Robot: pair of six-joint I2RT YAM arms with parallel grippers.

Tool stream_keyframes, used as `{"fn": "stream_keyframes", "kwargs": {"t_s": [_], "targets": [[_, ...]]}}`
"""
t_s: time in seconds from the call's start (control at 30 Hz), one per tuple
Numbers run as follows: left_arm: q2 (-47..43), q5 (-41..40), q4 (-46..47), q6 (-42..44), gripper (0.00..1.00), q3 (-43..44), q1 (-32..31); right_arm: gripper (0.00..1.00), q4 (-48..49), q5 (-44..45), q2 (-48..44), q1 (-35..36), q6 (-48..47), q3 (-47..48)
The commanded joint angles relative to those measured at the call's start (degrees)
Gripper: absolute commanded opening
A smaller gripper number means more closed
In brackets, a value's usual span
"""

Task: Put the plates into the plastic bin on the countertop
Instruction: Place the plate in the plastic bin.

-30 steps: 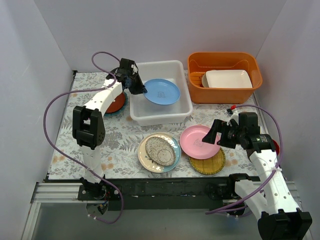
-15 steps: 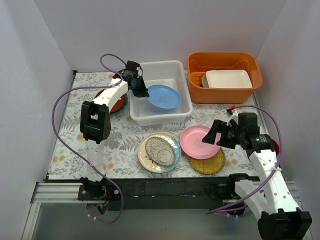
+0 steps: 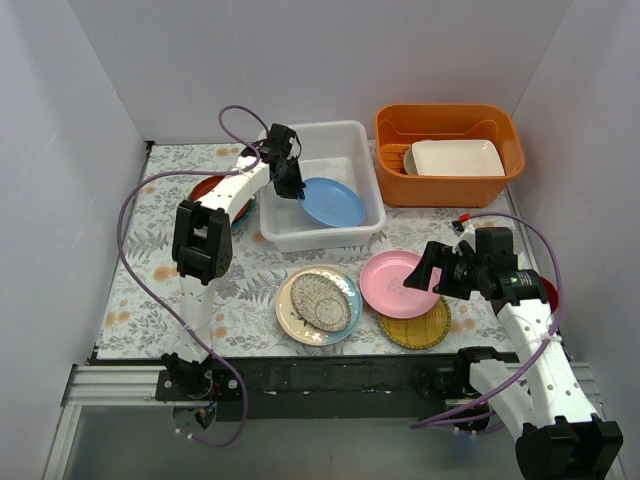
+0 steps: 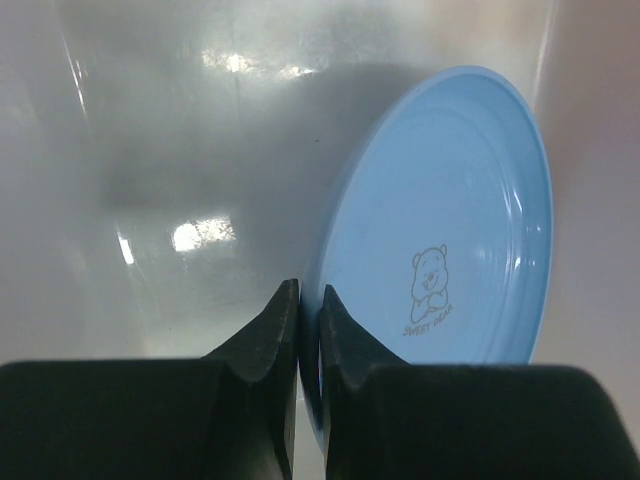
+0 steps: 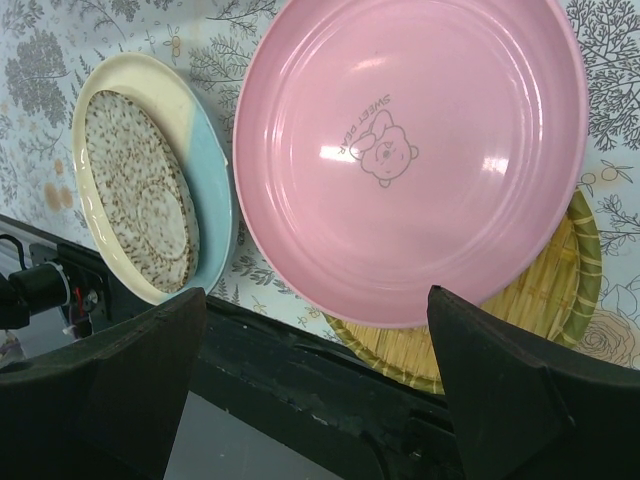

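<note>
The plastic bin (image 3: 320,135) stands at the back centre of the countertop (image 3: 150,260). My left gripper (image 3: 297,188) is shut on the rim of the light blue plate (image 3: 335,203) and holds it tilted inside the bin. The left wrist view shows the jaws (image 4: 308,300) pinching that plate (image 4: 450,200) by its rim. My right gripper (image 3: 425,268) is open and empty just above the pink plate (image 3: 395,285), which lies on the woven yellow plate (image 3: 415,327). In the right wrist view, the right finger overlaps the pink plate (image 5: 410,150).
A speckled plate (image 3: 320,302) lies on a cream and teal plate (image 3: 350,300) at front centre. A red-brown plate (image 3: 207,188) sits left of the bin, partly behind the left arm. The orange tub (image 3: 450,125) holds a white rectangular dish (image 3: 457,157).
My left gripper has moved right and down, carrying the light blue plate deeper into the bin. The right arm has not moved.
</note>
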Motion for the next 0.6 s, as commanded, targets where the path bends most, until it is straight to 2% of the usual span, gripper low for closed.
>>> {"fn": "stream_keyframes", "kwargs": {"t_s": [0.0,0.13,0.17,0.37,0.57], "targets": [[-0.11,-1.48,-1.54,1.3,0.0,2.06,0.09,0.98,1.07,-0.81,-0.54,0.27,-0.7,0.21],[0.07,-2.79,-2.95,2.26,0.08,2.5,0.09,0.98,1.16,-0.9,-0.45,0.26,-0.61,-0.14],[0.07,-2.8,-3.13,2.53,0.16,2.41,0.09,0.98,1.24,-0.99,-0.54,0.27,-0.61,-0.31],[-0.2,-2.53,-4.27,3.93,0.35,2.59,0.09,0.98,1.16,-0.99,-1.06,0.26,-0.7,-0.32],[-0.37,-3.06,-5.06,4.46,0.41,2.76,0.09,0.98,0.89,-0.73,-1.5,0.26,-0.61,-0.58]]}}
